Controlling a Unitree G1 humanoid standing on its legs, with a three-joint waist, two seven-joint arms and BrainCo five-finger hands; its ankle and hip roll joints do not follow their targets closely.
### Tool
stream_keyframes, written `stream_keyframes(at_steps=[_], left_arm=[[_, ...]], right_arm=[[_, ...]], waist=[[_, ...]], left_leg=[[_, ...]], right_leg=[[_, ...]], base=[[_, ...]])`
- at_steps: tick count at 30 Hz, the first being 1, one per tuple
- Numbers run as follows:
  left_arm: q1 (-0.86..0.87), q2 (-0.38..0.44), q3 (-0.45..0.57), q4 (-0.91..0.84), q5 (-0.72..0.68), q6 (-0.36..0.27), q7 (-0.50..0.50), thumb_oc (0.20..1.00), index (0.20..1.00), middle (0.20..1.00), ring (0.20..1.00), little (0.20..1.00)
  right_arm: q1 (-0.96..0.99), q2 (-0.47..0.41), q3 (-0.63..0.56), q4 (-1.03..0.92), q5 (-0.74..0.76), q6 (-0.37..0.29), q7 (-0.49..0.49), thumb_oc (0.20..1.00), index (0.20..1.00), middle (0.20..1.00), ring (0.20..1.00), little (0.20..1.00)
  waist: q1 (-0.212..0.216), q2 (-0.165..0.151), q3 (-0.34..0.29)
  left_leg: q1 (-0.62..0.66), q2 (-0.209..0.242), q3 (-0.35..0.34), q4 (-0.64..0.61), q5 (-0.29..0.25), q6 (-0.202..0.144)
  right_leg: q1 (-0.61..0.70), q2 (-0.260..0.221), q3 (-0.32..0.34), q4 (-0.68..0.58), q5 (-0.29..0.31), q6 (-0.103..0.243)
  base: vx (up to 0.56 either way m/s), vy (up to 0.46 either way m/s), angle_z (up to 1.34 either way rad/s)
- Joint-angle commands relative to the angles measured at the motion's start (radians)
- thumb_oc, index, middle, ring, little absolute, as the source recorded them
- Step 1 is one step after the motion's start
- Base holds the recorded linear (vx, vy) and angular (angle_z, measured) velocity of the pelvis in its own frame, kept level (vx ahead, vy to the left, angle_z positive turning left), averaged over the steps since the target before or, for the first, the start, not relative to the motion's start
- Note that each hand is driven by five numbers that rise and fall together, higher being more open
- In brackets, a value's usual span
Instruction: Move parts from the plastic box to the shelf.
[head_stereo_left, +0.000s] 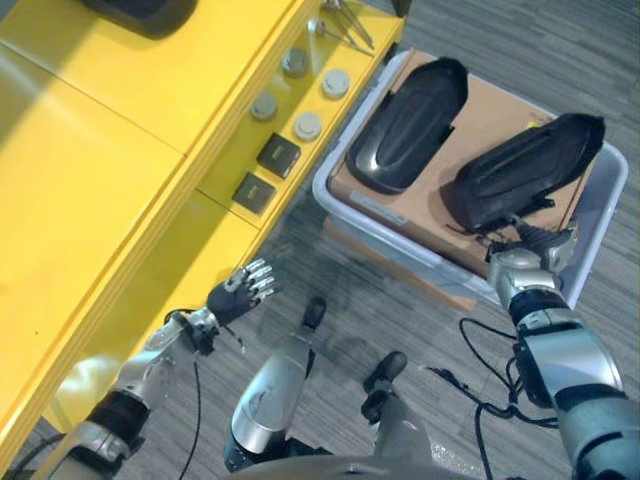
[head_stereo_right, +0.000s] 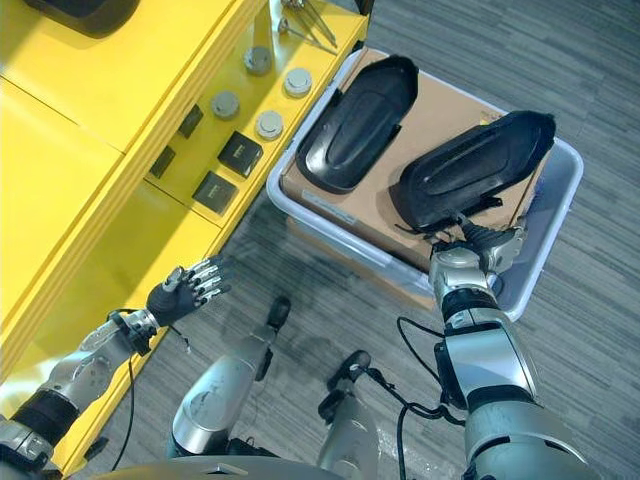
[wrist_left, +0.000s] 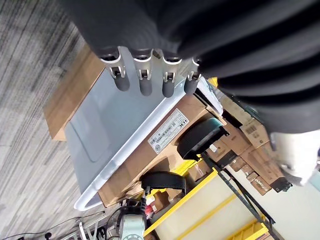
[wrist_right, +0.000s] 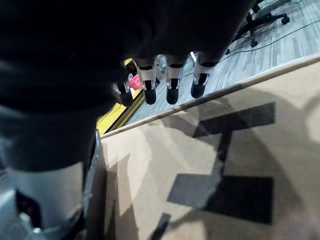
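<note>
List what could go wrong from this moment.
1. The right hand sits at the very end of the nearer black part; gripped there, the long part may tip or slip.
2. That part lies on loose cardboard in the plastic box, which could shift.
3. Small parts already crowd the yellow shelf.

Yellow shelf (head_stereo_left: 90, 200) carries round discs (head_stereo_left: 308, 126) and dark square blocks (head_stereo_left: 278, 155); the plastic box (head_stereo_left: 345, 215) sits on a cardboard box.

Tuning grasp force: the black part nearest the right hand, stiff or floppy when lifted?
Probably stiff: the black part keeps a moulded, dished shape on the cardboard. Likely light for its size, being a thin shell. Its glossy curved surface may slip. The right hand hangs over its near end with fingers straight.
</note>
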Motion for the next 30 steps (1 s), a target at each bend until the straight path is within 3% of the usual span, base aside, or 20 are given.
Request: stream_keyframes(at_steps=[1,7,10,11,12,13,23,30], left_arm=[[0.001,-0.031,-0.013,0.005,-0.037,-0.069,-0.019,1.0,1.0,1.0,1.0,1.0],[-0.004,-0.031,-0.018,0.016,-0.041,-0.079,-0.021,1.0,1.0,1.0,1.0,1.0],[-0.003,-0.03,-0.021,0.013,-0.037,-0.085,-0.02,1.0,1.0,1.0,1.0,1.0],[-0.006,-0.031,-0.021,0.015,-0.04,-0.087,-0.021,1.0,1.0,1.0,1.0,1.0],[-0.008,-0.031,-0.022,0.018,-0.042,-0.089,-0.022,1.0,1.0,1.0,1.0,1.0],[-0.011,-0.027,-0.021,0.016,-0.039,-0.086,-0.021,1.0,1.0,1.0,1.0,1.0],[-0.009,-0.009,-0.013,0.0,-0.016,-0.073,-0.026,1.0,1.0,1.0,1.0,1.0],[0.015,-0.002,-0.005,-0.027,-0.01,-0.057,-0.071,1.0,1.0,1.0,1.0,1.0]], right_arm=[[0.011,-0.079,0.037,0.027,0.029,-0.044,0.042,1.0,1.0,1.0,1.0,1.0],[0.017,-0.077,0.033,0.032,0.051,-0.066,0.063,1.0,1.0,1.0,1.0,1.0],[0.024,-0.075,0.03,0.03,0.057,-0.074,0.069,0.893,0.893,0.893,0.893,0.893],[0.022,-0.077,0.03,0.03,0.063,-0.079,0.073,0.718,0.718,0.718,0.718,0.718],[0.023,-0.076,0.026,0.031,0.061,-0.082,0.077,0.492,0.492,0.492,0.492,0.492],[0.023,-0.077,0.022,0.025,0.056,-0.084,0.091,0.2,0.2,0.2,0.2,0.2],[0.039,-0.073,0.01,-0.01,0.082,-0.088,0.094,0.2,0.2,0.2,0.2,0.2],[0.104,-0.063,0.005,-0.077,0.016,-0.108,0.138,0.2,0.2,0.2,0.2,0.2]], waist=[[0.011,0.021,-0.002],[0.006,0.028,0.004],[0.005,0.028,0.006],[0.004,0.029,0.008],[0.003,0.03,0.009],[0.001,0.028,0.009],[-0.007,0.012,0.004],[-0.012,-0.016,-0.028]], left_leg=[[-0.071,-0.034,-0.106,-0.011,-0.039,0.021],[-0.081,-0.036,-0.104,-0.008,-0.038,0.022],[-0.079,-0.036,-0.103,-0.008,-0.039,0.023],[-0.078,-0.036,-0.102,-0.009,-0.039,0.024],[-0.076,-0.036,-0.102,-0.01,-0.039,0.024],[-0.073,-0.035,-0.101,-0.011,-0.041,0.025],[-0.05,-0.021,-0.095,-0.008,-0.052,0.026],[0.003,-0.017,-0.11,-0.019,-0.064,0.023]], right_leg=[[-0.03,-0.01,0.001,0.082,-0.04,0.086],[-0.049,-0.011,0.002,0.095,-0.036,0.089],[-0.05,-0.011,0.002,0.096,-0.035,0.089],[-0.051,-0.011,0.002,0.096,-0.034,0.089],[-0.05,-0.011,0.003,0.095,-0.033,0.089],[-0.051,-0.011,0.003,0.097,-0.032,0.091],[-0.025,-0.015,-0.005,0.093,-0.032,0.092],[0.039,-0.012,-0.012,0.061,-0.034,0.093]], base=[[-0.05,0.001,0.0],[-0.01,0.0,0.0],[0.0,0.0,0.0],[0.0,0.0,0.0],[-0.02,-0.033,0.0],[-0.01,-0.031,0.0],[0.01,-0.067,-0.03],[0.02,-0.083,-0.01]])
